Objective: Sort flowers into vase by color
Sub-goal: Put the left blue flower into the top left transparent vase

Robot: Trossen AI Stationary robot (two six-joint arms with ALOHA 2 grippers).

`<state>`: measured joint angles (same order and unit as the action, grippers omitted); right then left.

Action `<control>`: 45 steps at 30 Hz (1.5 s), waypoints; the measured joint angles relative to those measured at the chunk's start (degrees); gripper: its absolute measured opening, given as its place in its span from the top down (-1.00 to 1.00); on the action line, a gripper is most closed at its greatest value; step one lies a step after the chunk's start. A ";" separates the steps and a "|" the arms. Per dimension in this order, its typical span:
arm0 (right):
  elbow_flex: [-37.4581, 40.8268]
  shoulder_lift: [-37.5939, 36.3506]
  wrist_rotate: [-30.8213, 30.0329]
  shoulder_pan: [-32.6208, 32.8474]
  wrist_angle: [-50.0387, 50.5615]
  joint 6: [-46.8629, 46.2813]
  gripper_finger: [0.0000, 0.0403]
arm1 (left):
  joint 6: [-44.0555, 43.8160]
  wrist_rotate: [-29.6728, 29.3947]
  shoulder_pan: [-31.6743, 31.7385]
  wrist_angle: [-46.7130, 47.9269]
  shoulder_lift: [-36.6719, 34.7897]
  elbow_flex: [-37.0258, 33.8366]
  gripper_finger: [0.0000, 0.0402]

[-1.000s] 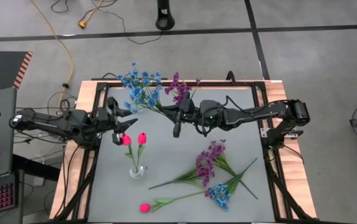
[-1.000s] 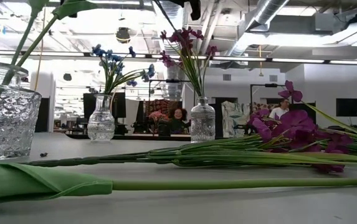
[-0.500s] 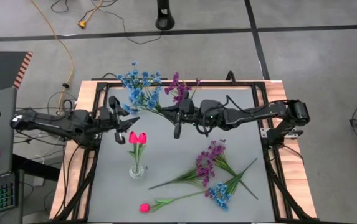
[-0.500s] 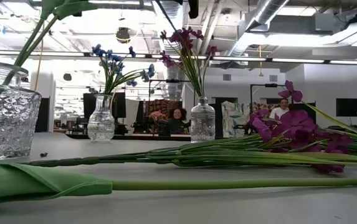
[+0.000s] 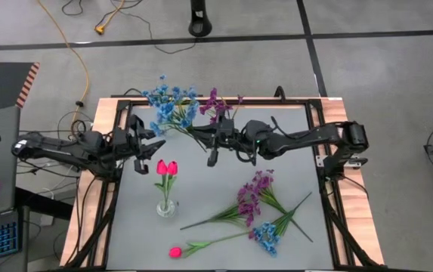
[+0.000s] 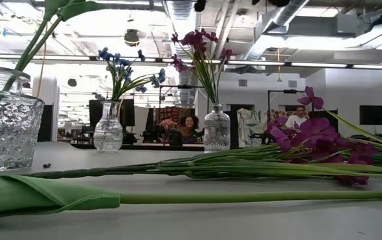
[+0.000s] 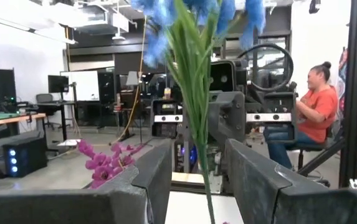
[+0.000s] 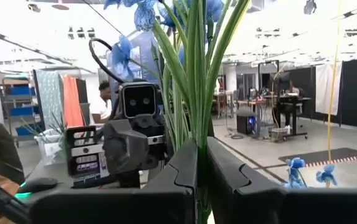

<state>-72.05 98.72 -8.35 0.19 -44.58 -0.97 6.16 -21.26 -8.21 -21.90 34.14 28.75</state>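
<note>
A glass vase point(image 5: 166, 206) on the left part of the table holds two pink-red tulips point(image 5: 167, 168). At the far edge stand a vase of blue blooms point(image 6: 109, 127) and a vase of purple blooms point(image 6: 216, 127). My right gripper point(image 5: 211, 153) hovers behind the tulip vase, shut on a blue flower point(image 5: 175, 117). My left gripper point(image 5: 151, 149) is open just left of the tulip blooms and touches nothing. In its wrist view the held flower's stalk point(image 7: 198, 143) shows beyond its fingers. Purple stems point(image 5: 250, 198) and a blue stem point(image 5: 264, 236) lie flat on the near right of the table, and a tulip at the near edge, left of the middle. My right gripper pinches the blue flower's green stalks point(image 8: 194, 134) between its two fingers point(image 8: 225, 171), below the blooms. The fingers lie across the stalk. The flower is lifted clear of the table. Its stalk point(image 5: 193, 134) slants toward the far left, with the blooms next to the blue bunch.
The table's metal frame point(image 5: 322, 162) runs along both sides. People sit in the room beyond the table point(image 7: 309, 118). The loose purple and blue stems fill the near right part; the grey top point(image 5: 201, 181) between the tulip vase and the far vases is bare.
The left gripper has risen slightly. That tulip's bloom, which stood apart to the left, has swung over beside the other bloom in the vase. The right arm has shifted slightly toward the table's left with the blue flower.
</note>
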 joint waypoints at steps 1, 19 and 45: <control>0.02 0.63 0.05 0.00 -0.92 0.01 0.78 | 0.08 0.00 0.02 -0.24 0.43 0.00 0.32; -11.67 12.44 1.88 0.13 -1.60 2.93 0.78 | 0.88 -2.57 0.07 -6.17 3.72 0.00 0.32; -12.46 12.37 4.18 0.15 5.22 1.88 0.78 | -1.28 -0.03 3.52 -13.62 9.72 0.00 0.32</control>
<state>-84.51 111.09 -4.16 0.34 -39.36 0.91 4.89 -21.29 -4.69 -35.53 43.86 28.75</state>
